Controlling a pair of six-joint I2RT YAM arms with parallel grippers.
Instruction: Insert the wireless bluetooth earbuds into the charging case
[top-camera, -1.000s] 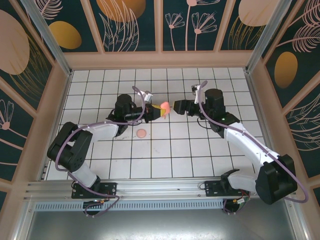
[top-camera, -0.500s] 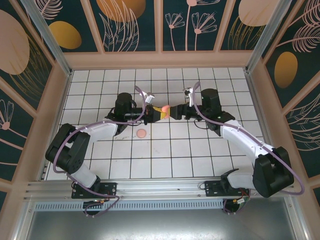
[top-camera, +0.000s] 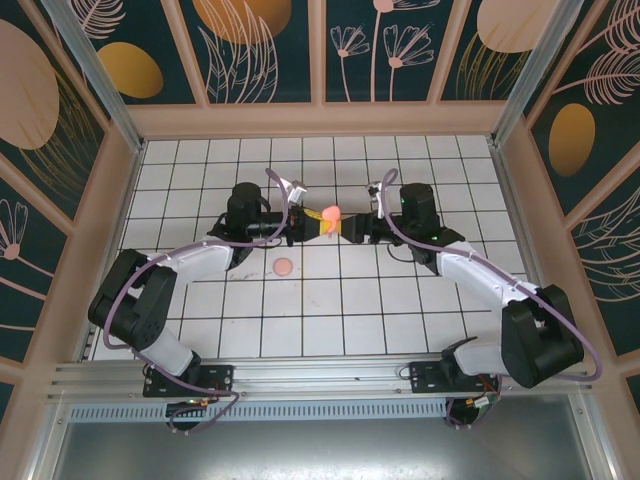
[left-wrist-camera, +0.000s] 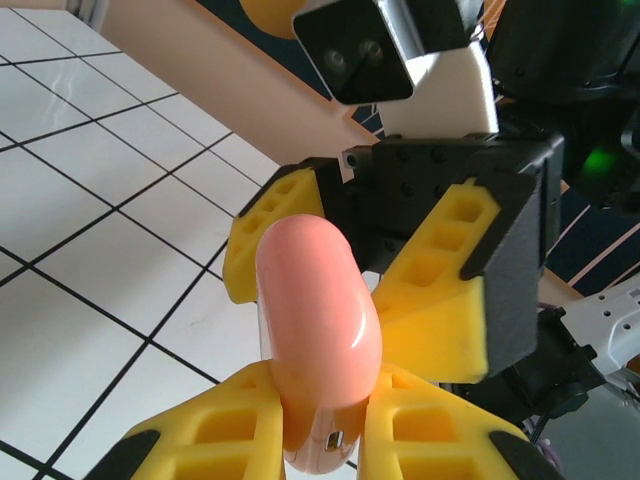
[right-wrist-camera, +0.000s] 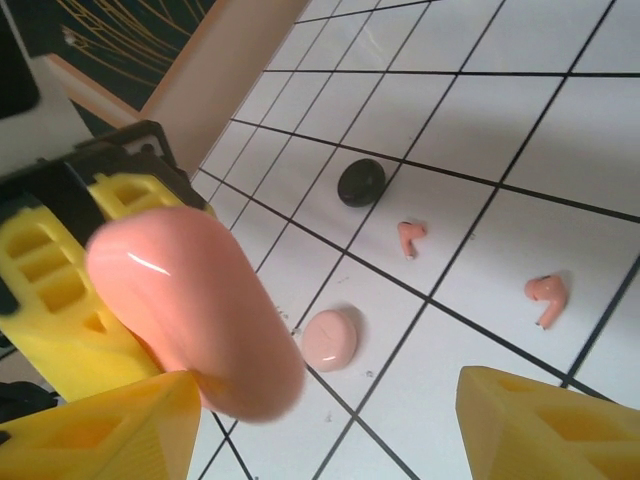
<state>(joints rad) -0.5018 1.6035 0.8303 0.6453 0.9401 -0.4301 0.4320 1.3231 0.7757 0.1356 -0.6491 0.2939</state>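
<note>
My left gripper (top-camera: 314, 222) is shut on a glossy coral-pink charging case (top-camera: 327, 213), held above the table's middle. In the left wrist view the case (left-wrist-camera: 315, 330) stands up from between my yellow fingers (left-wrist-camera: 200, 435), a small port showing at its lower end. My right gripper (top-camera: 342, 227) faces it, open, with its fingers (left-wrist-camera: 440, 290) on either side of the case's upper part. From the right wrist, the case (right-wrist-camera: 190, 310) lies against the left finger (right-wrist-camera: 100, 430), far from the other one. Two coral-pink earbuds (right-wrist-camera: 411, 237) (right-wrist-camera: 547, 295) lie on the tiles below.
A pale pink round case (right-wrist-camera: 330, 338) lies shut on the table under the grippers, seen from above as a pink disc (top-camera: 284, 266). A black round case (right-wrist-camera: 361, 182) sits farther off near the earbuds. Wooden walls (top-camera: 320, 120) ring the white tiled table.
My right gripper has moved left up to the held case and its jaws have narrowed around it. The left gripper has kept its hold, drifting slightly left.
</note>
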